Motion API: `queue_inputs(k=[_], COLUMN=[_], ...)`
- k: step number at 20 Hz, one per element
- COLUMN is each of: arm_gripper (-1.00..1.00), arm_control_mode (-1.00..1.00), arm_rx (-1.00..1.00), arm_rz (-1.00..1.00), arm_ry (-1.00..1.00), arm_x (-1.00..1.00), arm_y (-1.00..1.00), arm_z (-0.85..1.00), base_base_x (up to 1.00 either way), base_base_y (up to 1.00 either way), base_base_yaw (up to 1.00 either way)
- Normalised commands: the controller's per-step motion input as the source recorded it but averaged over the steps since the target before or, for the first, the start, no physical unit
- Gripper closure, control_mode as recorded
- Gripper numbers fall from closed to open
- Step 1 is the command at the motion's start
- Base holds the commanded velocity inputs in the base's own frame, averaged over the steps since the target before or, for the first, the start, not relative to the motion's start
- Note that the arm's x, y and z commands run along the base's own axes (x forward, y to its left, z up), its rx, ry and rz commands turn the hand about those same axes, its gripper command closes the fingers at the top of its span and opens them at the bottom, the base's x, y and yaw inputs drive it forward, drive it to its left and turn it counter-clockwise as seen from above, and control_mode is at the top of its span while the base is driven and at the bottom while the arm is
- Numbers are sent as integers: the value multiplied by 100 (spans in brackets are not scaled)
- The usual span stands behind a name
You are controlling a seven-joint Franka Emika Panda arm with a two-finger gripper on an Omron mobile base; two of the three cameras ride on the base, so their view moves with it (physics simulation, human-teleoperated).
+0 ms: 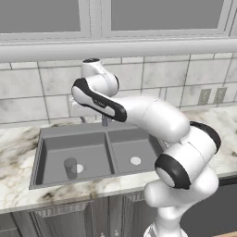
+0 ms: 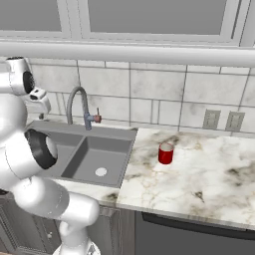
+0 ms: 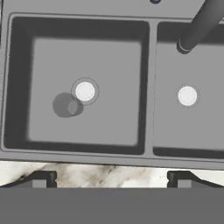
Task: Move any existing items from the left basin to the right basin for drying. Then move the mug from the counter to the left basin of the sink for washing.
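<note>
Hand view, one grey cup (image 3: 65, 105), two basins, two drains.

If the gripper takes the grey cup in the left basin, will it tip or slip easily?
The grey cup stands upright beside the drain of the left basin. It looks stiff and probably light. Its plain round wall shows no handle, so the fingers may slip. A side push would likely tip it, and then it could roll.
</note>
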Motion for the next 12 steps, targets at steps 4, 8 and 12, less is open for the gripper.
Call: queue_inputs(k=[4,8,12], arm_gripper=[-100,-100,-100], arm_control_mode=[-100,-100,-100], arm_rx=[0,0,0], arm_rz=[0,0,0], arm_ry=[9,7,7], arm_x=[34,29,30], arm_y=[25,23,26], arm_z=[0,0,0], base_base_x=[0,0,0], base_base_y=[0,0,0], base_base_yaw=[0,0,0])
